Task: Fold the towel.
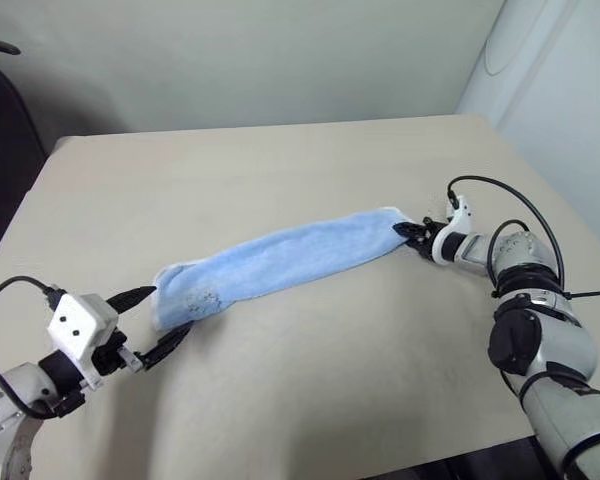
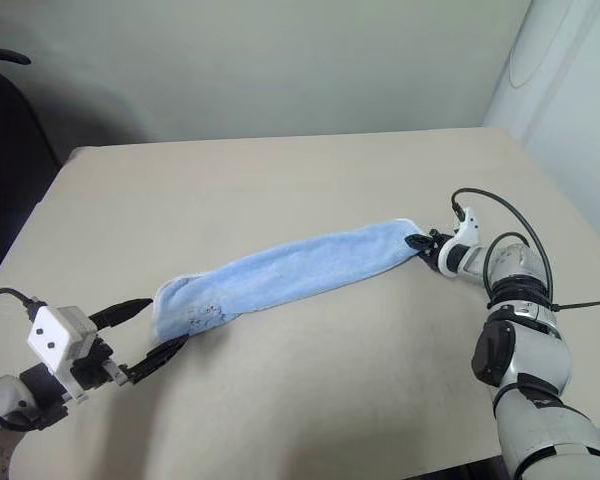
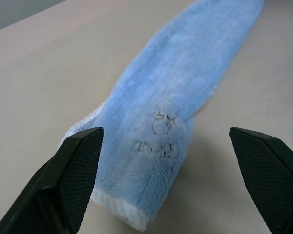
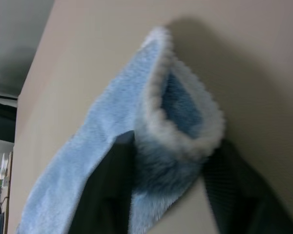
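- Across the middle of the beige table (image 1: 280,400), the light-blue towel (image 1: 280,262) lies bunched into a long, narrow band, running from the lower left of the head-camera frame up toward the right of centre.
- At the band's right end, the right gripper (image 1: 412,234) has its two black fingers closed around the towel's white-edged tip; the right wrist view shows the cloth pinched between the fingers (image 4: 105,195), with the stitched edging (image 4: 185,141) curling into a loop just above them.
- At the lower left of the frame, the left gripper (image 1: 152,322) stands with its fingers spread wide, one on either side of the towel's near end, grasping nothing.
- In the left wrist view, the two fingertips (image 3: 83,156) flank the towel, and the dark embroidered logo (image 3: 158,134) with lettering faces up just short of the near white hem.
- A black cable (image 1: 500,200) loops over the right forearm, beside the table's right edge.
- A dark chair (image 1: 0,150) stands past the table's upper-left corner, against the pale wall (image 1: 280,50).
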Tool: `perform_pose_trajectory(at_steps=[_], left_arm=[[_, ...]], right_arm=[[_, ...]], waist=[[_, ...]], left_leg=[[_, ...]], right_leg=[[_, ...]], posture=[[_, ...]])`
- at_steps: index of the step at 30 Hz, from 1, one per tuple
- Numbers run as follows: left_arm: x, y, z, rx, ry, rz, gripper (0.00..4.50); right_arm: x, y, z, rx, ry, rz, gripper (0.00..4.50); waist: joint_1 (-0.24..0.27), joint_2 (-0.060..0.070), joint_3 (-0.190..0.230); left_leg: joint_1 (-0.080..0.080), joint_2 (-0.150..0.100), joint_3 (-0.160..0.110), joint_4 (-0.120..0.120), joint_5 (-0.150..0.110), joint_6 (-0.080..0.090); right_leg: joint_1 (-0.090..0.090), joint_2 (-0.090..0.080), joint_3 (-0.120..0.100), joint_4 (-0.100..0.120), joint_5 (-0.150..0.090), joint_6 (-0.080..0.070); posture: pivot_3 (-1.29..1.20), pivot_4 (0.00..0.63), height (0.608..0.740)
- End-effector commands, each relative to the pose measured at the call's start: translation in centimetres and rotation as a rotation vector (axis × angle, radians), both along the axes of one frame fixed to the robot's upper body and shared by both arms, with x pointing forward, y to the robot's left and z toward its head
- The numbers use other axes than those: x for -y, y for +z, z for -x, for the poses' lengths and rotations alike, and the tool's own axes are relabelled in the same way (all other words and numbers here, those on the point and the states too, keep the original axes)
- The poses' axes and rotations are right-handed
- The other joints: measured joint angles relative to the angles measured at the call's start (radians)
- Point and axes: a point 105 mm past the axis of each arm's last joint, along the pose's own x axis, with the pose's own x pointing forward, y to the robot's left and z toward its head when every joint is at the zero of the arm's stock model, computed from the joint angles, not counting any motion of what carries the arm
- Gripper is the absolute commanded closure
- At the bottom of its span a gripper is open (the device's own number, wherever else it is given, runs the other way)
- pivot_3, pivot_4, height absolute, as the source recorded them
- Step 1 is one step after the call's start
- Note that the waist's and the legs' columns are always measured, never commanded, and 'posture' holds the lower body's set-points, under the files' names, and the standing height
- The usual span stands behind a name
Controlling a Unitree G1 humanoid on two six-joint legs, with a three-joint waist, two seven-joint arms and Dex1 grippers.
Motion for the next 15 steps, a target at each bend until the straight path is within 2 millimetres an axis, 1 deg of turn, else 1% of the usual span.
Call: perform_pose_trajectory(at_steps=[1,2,3,6,9,10,12,14,15], left_arm=[[0.1,1.0,0.2,0.041,0.013,-0.002,0.00],[0.1,1.0,0.2,0.040,0.014,-0.002,0.00],[0.1,0.9,0.2,0.039,0.017,-0.001,0.00],[0.1,0.7,0.3,0.035,0.023,0.005,0.00],[0.2,0.6,0.1,0.034,0.020,0.011,0.00],[0.2,0.6,0.0,0.034,0.019,0.011,0.00],[0.3,0.6,-0.2,0.034,0.011,0.011,0.00],[0.4,0.6,-0.5,0.035,0.007,0.012,0.00],[0.5,0.6,-0.7,0.036,0.004,0.011,0.00]], right_arm=[[1.7,1.5,-0.3,0.040,-0.046,-0.002,3.82],[2.3,1.7,-0.2,0.045,-0.060,0.005,4.17],[3.3,2.1,-0.1,0.059,-0.079,0.018,4.47],[6.1,3.5,0.3,0.111,-0.113,0.060,4.47],[7.7,5.0,0.7,0.173,-0.106,0.122,4.47],[8.0,5.3,0.7,0.190,-0.099,0.142,4.47],[8.0,6.7,0.6,0.267,-0.048,0.228,4.47],[6.9,8.3,0.6,0.378,0.061,0.369,4.47],[5.7,9.3,0.7,0.450,0.139,0.431,4.47]], waist=[[0.003,0.002,0.001],[0.004,0.002,0.001],[0.005,0.003,0.002],[0.022,0.006,0.003],[0.028,0.006,0.004],[0.028,0.006,0.004],[0.026,0.006,0.004],[0.025,0.007,0.004],[0.021,0.008,0.005]], left_leg=[[0.000,0.000,0.000,0.000,0.000,0.000],[-0.001,0.000,0.000,-0.001,0.000,0.000],[-0.001,0.000,0.000,-0.001,0.000,0.000],[-0.001,0.000,0.000,-0.001,0.000,0.000],[-0.002,0.000,0.000,0.000,0.000,0.000],[-0.002,0.000,0.000,0.000,0.000,0.000],[-0.001,0.000,0.000,0.000,0.000,0.000],[-0.001,0.000,0.000,0.000,0.000,0.000],[-0.001,0.000,0.000,0.000,0.000,0.000]], right_leg=[[-0.001,0.000,0.000,0.000,0.000,0.000],[-0.001,0.000,0.000,0.000,0.000,0.000],[-0.002,0.000,0.000,0.000,-0.001,0.000],[-0.001,0.000,0.000,-0.001,-0.001,0.000],[0.000,-0.001,0.000,-0.001,-0.001,0.001],[0.000,-0.001,0.000,-0.001,-0.001,0.001],[0.000,0.000,0.000,-0.001,-0.001,0.001],[0.000,0.000,0.000,0.000,-0.001,0.001],[0.000,0.000,0.000,0.000,-0.001,0.001]], posture=[[0.00,0.150,0.740],[0.00,0.150,0.740],[0.00,0.150,0.740],[0.00,0.150,0.740],[0.00,0.150,0.740],[0.00,0.150,0.740],[0.00,0.150,0.740],[0.00,0.150,0.740],[0.00,0.150,0.740]])
